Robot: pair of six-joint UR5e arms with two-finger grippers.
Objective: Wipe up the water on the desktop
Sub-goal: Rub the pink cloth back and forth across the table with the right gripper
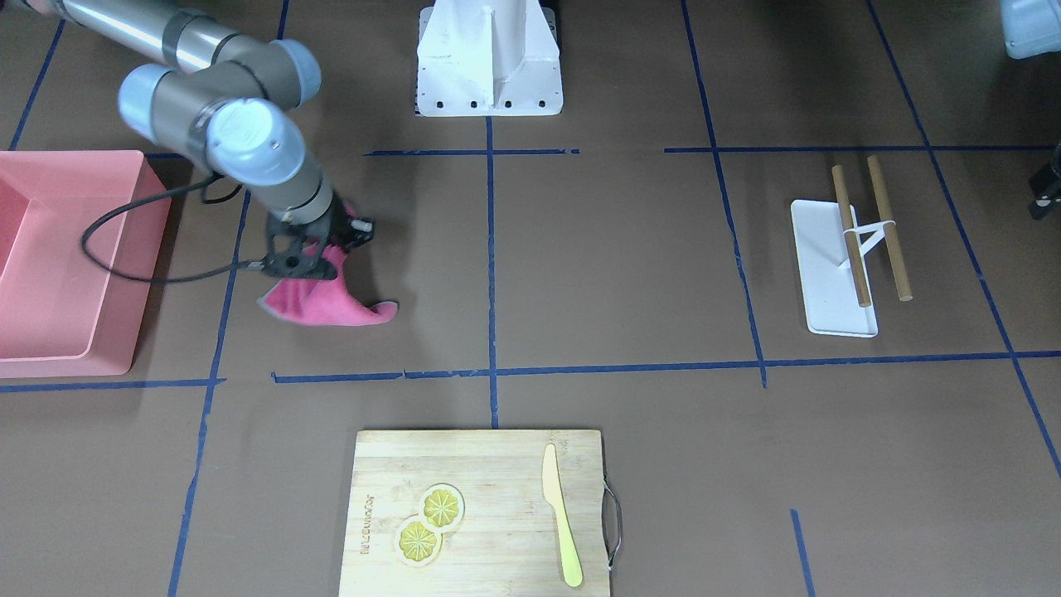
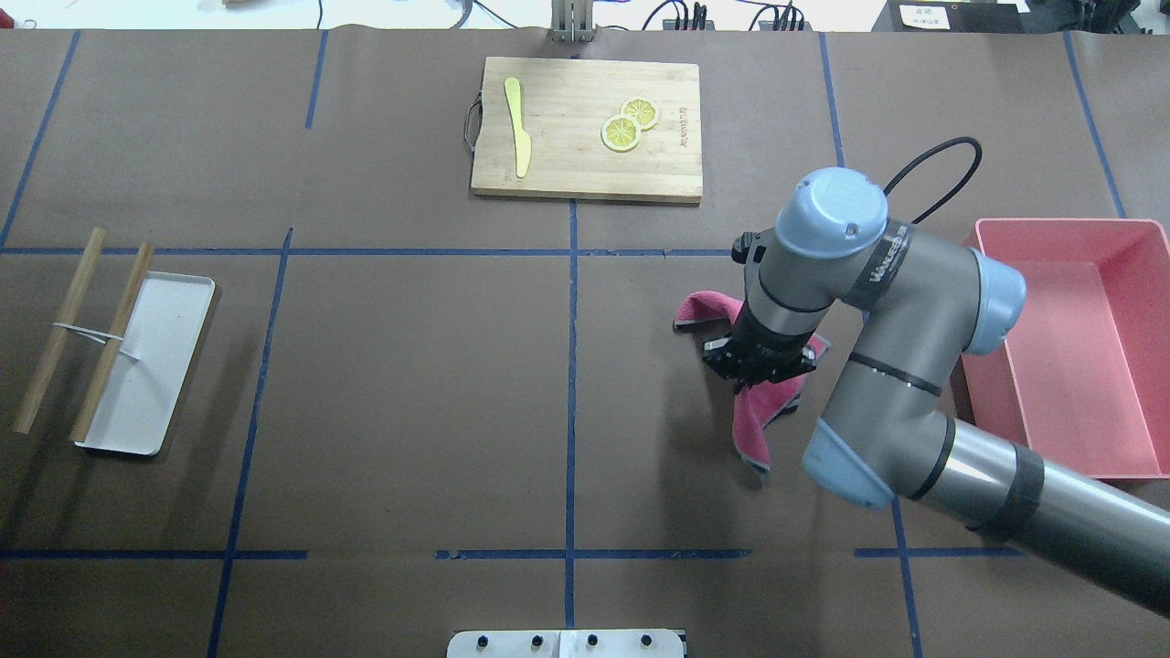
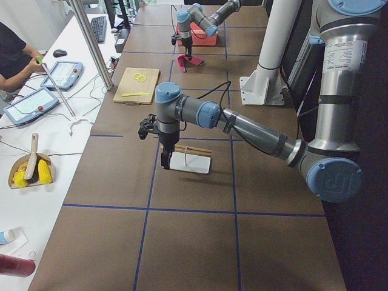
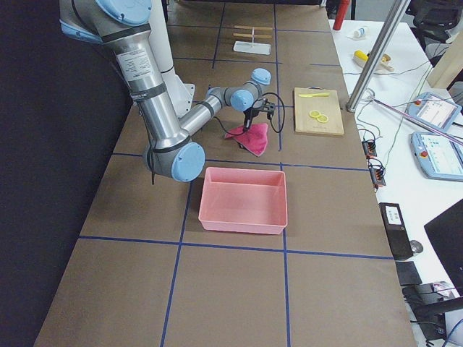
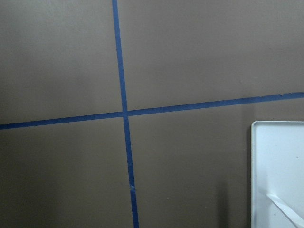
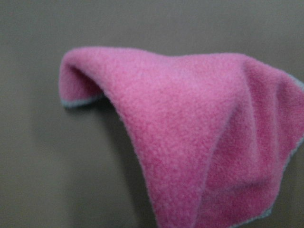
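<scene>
The brown desktop (image 2: 411, 384), marked by blue tape lines, also shows in the front view (image 1: 613, 265). I see no water on it. My right gripper (image 1: 319, 249) is shut on a pink cloth (image 1: 327, 300) whose lower part drapes onto the desktop. The overhead view shows the same gripper (image 2: 759, 361) and cloth (image 2: 754, 420). The cloth fills the right wrist view (image 6: 190, 133). My left gripper (image 3: 165, 162) hangs low beside a white tray (image 3: 191, 163); I cannot tell whether it is open or shut.
A pink bin (image 2: 1069, 347) stands just right of the right arm. A bamboo cutting board (image 2: 585, 164) with two lemon slices (image 2: 629, 123) and a yellow knife (image 2: 518, 137) lies at the far edge. The white tray (image 2: 151, 366) with two wooden sticks is at the left.
</scene>
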